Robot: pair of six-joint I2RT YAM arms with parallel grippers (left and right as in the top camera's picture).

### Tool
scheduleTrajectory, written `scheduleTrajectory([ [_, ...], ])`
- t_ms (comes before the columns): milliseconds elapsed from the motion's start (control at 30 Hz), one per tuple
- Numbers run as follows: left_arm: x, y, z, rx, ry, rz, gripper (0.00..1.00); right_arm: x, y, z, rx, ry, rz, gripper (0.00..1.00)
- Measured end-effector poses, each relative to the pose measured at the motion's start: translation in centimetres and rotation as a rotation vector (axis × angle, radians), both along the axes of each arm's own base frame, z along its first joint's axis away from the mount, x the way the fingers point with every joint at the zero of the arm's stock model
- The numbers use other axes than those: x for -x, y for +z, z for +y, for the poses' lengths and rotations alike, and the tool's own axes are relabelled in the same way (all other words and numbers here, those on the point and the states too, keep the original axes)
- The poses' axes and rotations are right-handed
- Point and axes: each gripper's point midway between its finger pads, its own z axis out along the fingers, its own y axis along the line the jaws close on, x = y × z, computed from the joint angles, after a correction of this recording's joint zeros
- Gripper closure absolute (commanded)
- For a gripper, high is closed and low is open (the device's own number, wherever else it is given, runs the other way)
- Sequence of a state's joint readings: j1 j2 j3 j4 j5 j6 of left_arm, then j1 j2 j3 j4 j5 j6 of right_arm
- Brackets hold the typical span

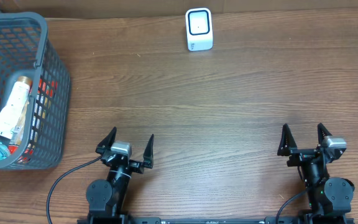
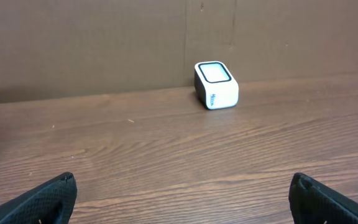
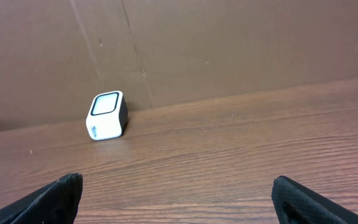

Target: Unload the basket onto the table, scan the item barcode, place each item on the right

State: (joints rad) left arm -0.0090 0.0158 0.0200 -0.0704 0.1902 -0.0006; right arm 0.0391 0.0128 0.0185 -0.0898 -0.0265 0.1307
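A small white barcode scanner [image 1: 199, 29] with a dark-rimmed window stands at the far edge of the wooden table; both wrist views show it too, scanner [image 2: 216, 84] and scanner [image 3: 107, 116]. Items lie in a dark grey basket [image 1: 51, 93] at the left: a cream tube [image 1: 12, 107] on top, with red and teal packages beside it. My left gripper [image 1: 129, 142] is open near the front edge, well right of the basket, nothing between its fingertips [image 2: 55, 193]. My right gripper [image 1: 304, 135] is open at the front right, also empty.
A brown cardboard wall [image 2: 104, 43] stands behind the scanner along the table's far edge. The basket's top is open. A black cable [image 1: 61, 180] runs from the left gripper.
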Motion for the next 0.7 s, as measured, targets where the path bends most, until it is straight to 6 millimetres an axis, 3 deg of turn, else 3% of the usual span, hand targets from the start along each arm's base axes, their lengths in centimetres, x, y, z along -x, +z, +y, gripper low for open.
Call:
scheduleTrajectory([
  [400,-0.1,0.6,1.2,-0.004,0.072,-0.005,0.00,0.3,-1.2,0.2,0.002,0.011,0.078,0.00],
  [700,-0.9,6.3,1.7,-0.007,0.102,0.012,0.00,1.1,3.4,0.3,0.001,0.018,0.063,0.00],
])
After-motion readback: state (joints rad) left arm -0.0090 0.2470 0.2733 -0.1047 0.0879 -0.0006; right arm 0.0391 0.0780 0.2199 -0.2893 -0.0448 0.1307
